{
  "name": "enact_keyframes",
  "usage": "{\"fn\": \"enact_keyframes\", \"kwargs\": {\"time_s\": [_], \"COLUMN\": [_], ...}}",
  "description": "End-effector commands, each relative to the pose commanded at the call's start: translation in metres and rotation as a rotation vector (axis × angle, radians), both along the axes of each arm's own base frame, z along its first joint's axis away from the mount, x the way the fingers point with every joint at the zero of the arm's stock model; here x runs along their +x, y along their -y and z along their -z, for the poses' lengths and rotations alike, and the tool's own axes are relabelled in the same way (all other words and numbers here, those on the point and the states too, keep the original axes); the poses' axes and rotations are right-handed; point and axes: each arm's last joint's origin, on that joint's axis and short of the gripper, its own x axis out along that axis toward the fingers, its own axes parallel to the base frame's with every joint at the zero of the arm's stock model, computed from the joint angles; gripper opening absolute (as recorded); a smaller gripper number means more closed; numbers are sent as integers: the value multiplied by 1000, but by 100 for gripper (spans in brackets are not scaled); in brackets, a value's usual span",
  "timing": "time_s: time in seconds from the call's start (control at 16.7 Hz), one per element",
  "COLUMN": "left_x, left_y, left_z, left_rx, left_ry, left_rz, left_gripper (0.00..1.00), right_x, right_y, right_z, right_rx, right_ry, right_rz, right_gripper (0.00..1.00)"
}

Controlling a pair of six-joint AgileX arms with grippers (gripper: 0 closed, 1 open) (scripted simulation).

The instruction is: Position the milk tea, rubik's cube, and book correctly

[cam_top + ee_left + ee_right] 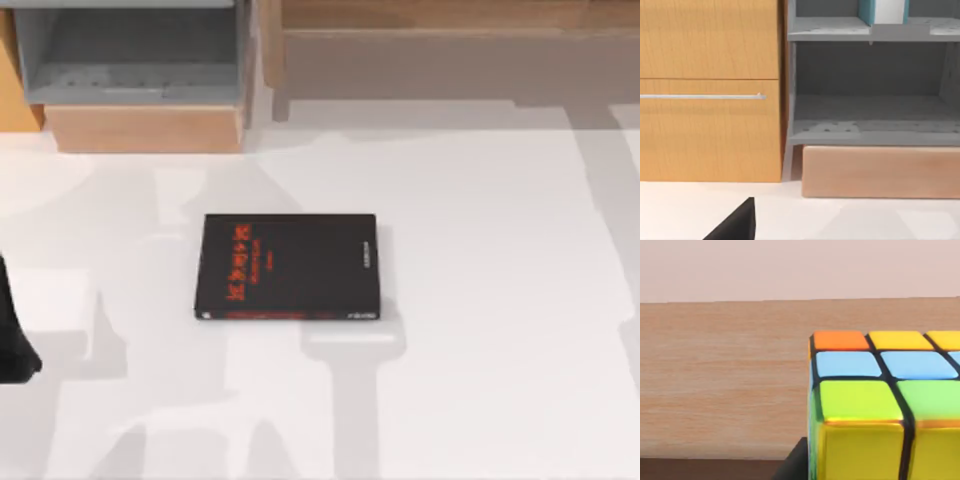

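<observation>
A white surface (pixel 480 300) runs back to a grey shelf unit (pixel 135 50) at the top view's left and a long wooden ledge (pixel 450 15) at its right, with a black book (pixel 288 266) lying flat mid-surface, long axis across. In the right wrist view the rubik's cube (pixel 880 405) sits immediately before the right arm's jaws, against a wooden face; whether they pinch it I cannot tell. The light-blue and white milk tea carton stands upright on the upper shelf. The left arm (pixel 12 340) idles at the left edge, jaws' state unclear.
</observation>
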Motion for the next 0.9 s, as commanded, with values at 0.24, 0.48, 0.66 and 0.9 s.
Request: {"fn": "enact_keyframes", "kwargs": {"time_s": [0.24,0.48,0.66,0.9], "left_x": [0,0,0,0], "left_y": [0,0,0,0], "left_z": [0,0,0,0], "left_rx": [0,0,0,0], "left_ry": [0,0,0,0], "left_rz": [0,0,0,0], "left_gripper": [100,100,100,100], "right_x": [-2,0,6,13], "right_y": [17,16,29,35], "right_z": [-1,0,-8,-33], "right_rx": [-36,-35,-53,-47], "right_ry": [41,36,57,142], "right_rz": [62,57,62,75], "right_gripper": [0,0,0,0]}}
